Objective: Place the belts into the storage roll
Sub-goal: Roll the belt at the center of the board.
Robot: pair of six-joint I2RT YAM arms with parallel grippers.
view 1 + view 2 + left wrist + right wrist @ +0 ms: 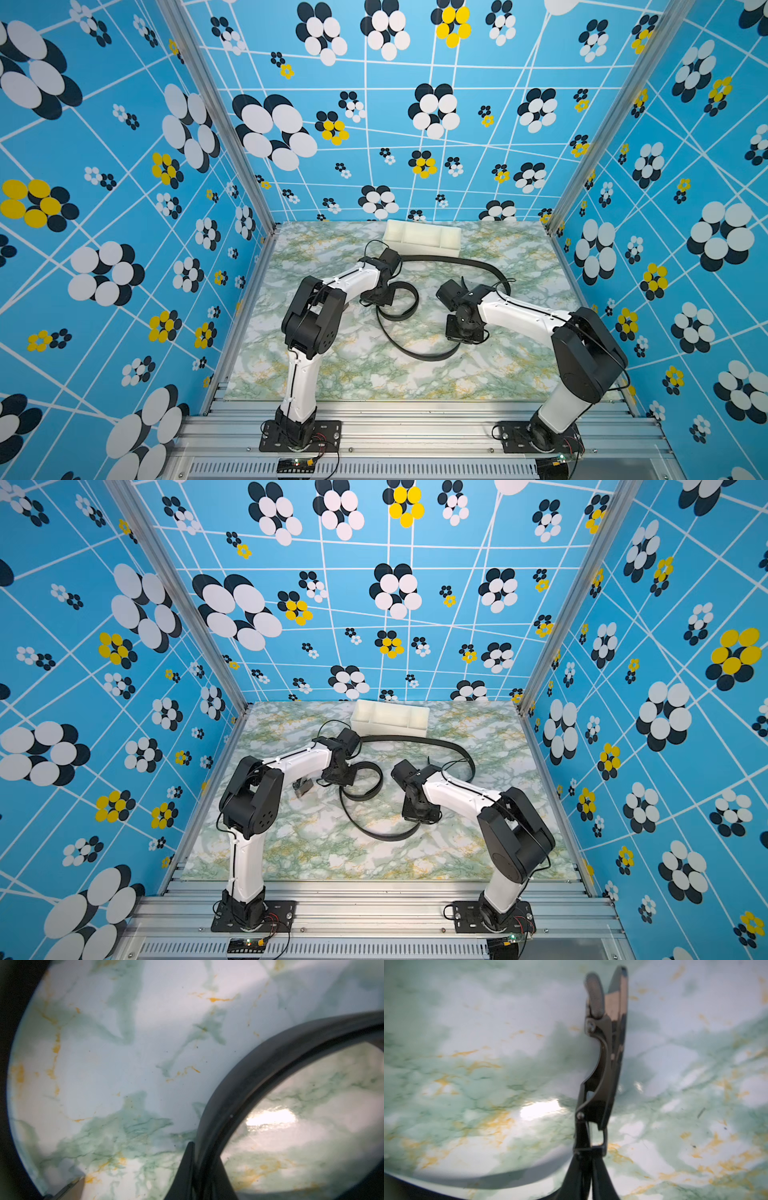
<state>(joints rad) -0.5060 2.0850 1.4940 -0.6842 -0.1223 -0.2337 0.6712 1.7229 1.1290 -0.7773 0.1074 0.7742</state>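
Coiling is, we are judging, the step in hand. In a top view the tray (419, 248) is sitting empty at the back of the counter (332, 374). One black belt (432, 357) is looping between the arms, another belt (457, 261) curving beside the tray. Left wrist view: the left tool (204, 1159) is pinching the black belt. Right wrist view: the right tool (590, 1159) is clamping its shiny buckle (612, 1043). Next we are needing tight winding.

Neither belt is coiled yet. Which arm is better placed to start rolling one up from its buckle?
Right. The right fingers are shut on a buckle, probably the natural end to roll from. The left fingers only pinch a belt mid-loop.
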